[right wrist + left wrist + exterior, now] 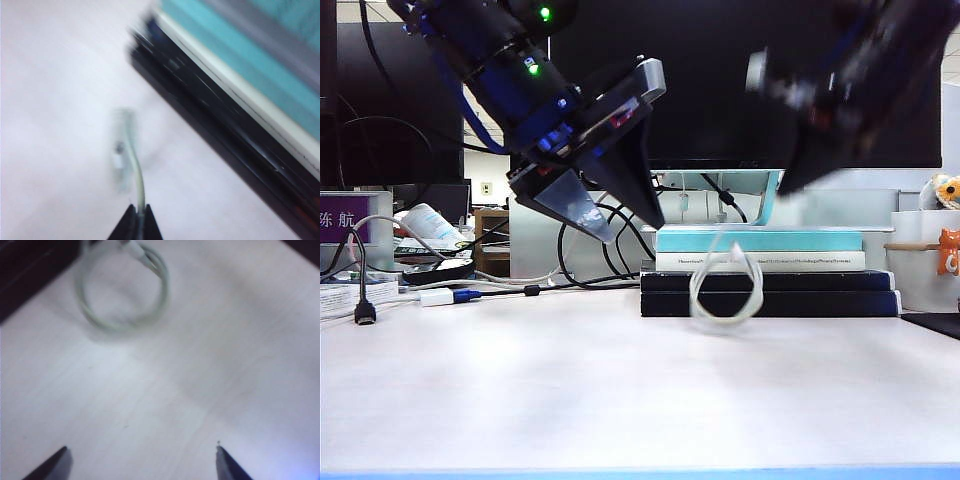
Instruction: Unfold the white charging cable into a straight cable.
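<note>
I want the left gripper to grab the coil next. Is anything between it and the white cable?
Nothing visible: bare table lies between the open left gripper and the white charging cable, whose end the shut right gripper holds.

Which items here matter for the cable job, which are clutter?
Job:
- white charging cable, coiled, hanging
- right gripper, fingers shut on the cable
- left gripper, open above the table

Clutter:
- stacked books
- monitor
- black cables

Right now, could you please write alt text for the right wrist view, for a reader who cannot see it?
The shut right gripper pinches the white charging cable, which curves away to a blurred coil above a pale table. A stack of books, black below teal and white, crosses one corner.
</note>
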You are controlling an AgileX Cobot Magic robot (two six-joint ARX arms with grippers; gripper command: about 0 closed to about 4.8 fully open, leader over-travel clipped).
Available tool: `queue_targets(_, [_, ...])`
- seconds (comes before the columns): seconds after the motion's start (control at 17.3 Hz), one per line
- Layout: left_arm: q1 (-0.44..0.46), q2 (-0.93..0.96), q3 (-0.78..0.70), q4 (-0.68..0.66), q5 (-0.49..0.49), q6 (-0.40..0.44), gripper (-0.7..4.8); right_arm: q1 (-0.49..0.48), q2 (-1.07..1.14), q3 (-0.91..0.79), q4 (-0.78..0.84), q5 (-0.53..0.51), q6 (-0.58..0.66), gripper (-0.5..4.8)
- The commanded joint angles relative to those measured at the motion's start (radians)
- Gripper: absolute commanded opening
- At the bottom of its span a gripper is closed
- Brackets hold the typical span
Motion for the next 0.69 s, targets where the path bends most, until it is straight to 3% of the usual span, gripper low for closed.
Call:
queue_targets(0.06, [-0.001,-0.036,0.003,0.022,0.053,0.014,4.08,0.013,-0.1,0.003,-0.032,-0.031,0.008,-0.05])
queue_targets(0.52, [0.0,-0.071,0.0,0.117,0.151,0.082,4.08,0.018,-0.414,0.002,-0.161,-0.12,0.039,-0.05])
queue_targets(0.69, [0.001,-0.071,-0.002,0.19,0.36,0.073,4.08,0.018,-0.516,0.002,-0.177,-0.138,0.057,-0.05])
